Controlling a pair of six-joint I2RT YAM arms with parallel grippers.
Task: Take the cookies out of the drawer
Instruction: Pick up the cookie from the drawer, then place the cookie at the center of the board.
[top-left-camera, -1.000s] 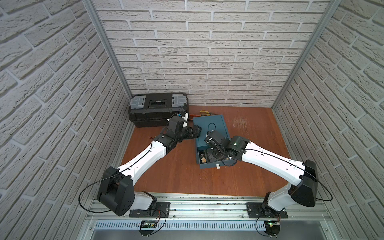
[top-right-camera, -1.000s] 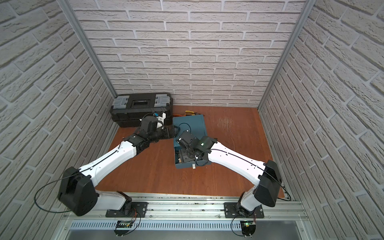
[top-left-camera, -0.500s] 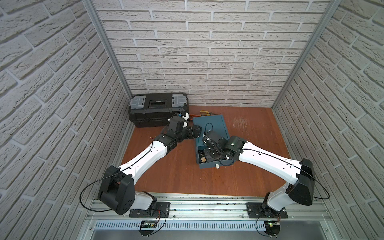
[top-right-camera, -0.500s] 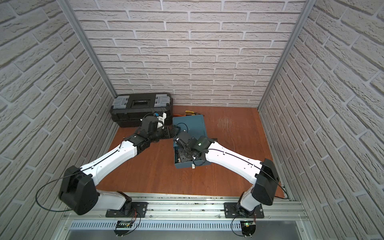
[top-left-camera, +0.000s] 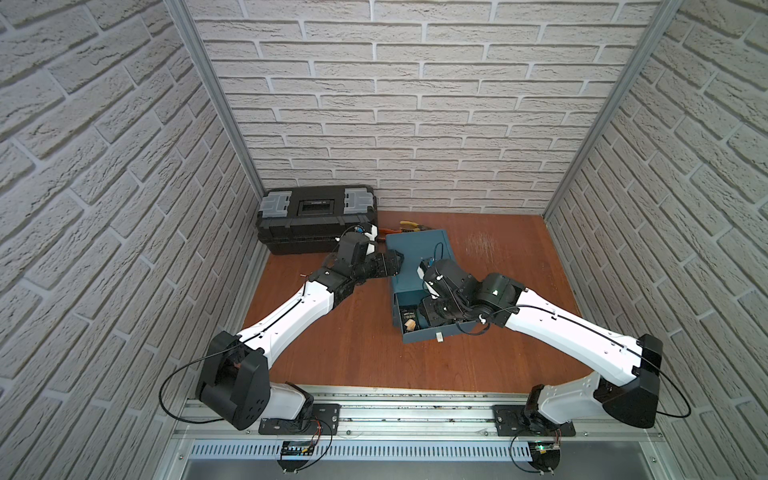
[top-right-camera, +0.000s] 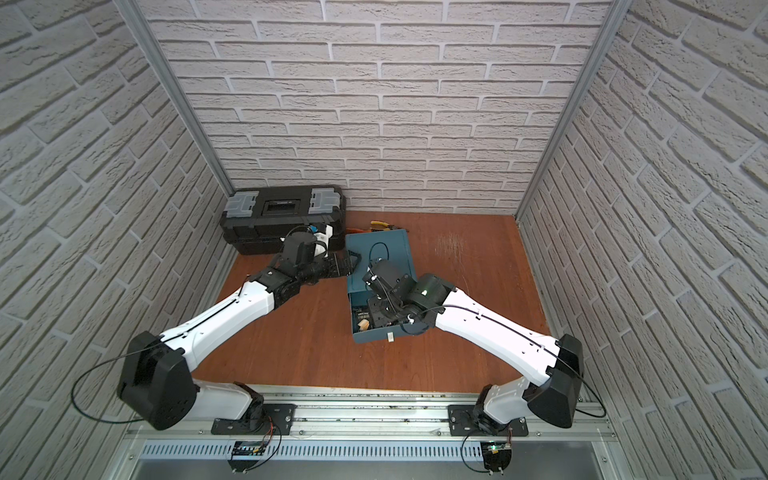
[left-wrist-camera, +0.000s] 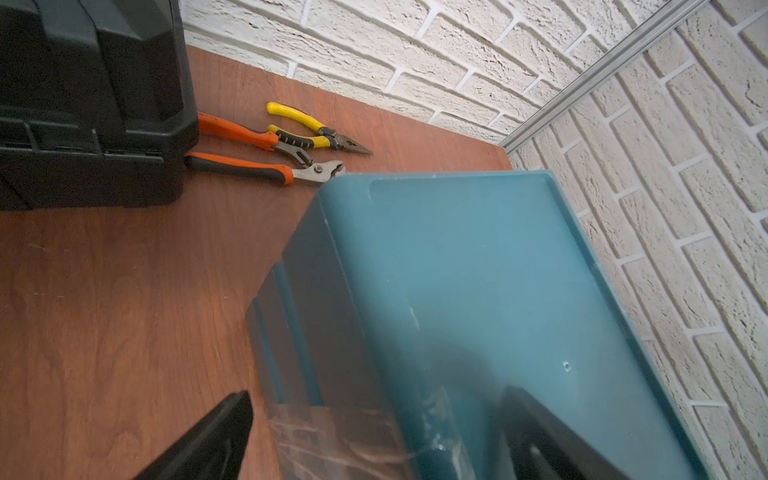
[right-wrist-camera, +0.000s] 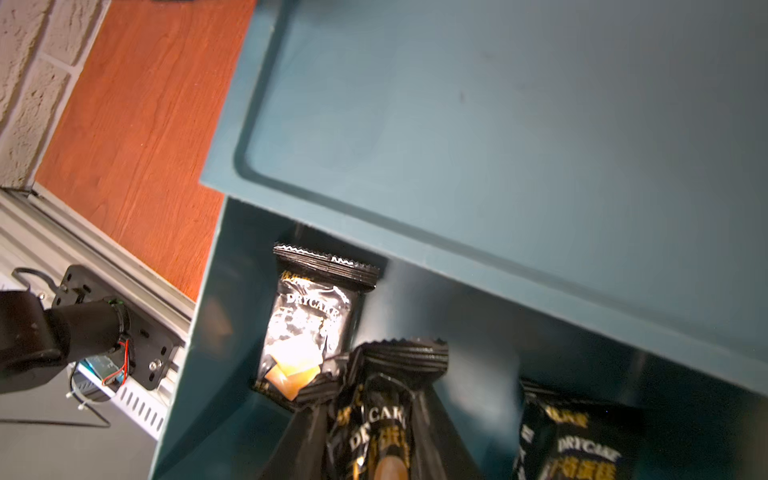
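My right gripper was pinched shut on a black cookie packet, crinkled, gold lettering, tan biscuit pictured, down inside the open teal drawer. Two more black packets lay flat beside it; farther off, my left gripper's jaws straddled the cabinet edge, spread apart.

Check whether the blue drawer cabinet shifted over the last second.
No. The blue drawer cabinet keeps its spot and angle beside the black toolbox in both top views.
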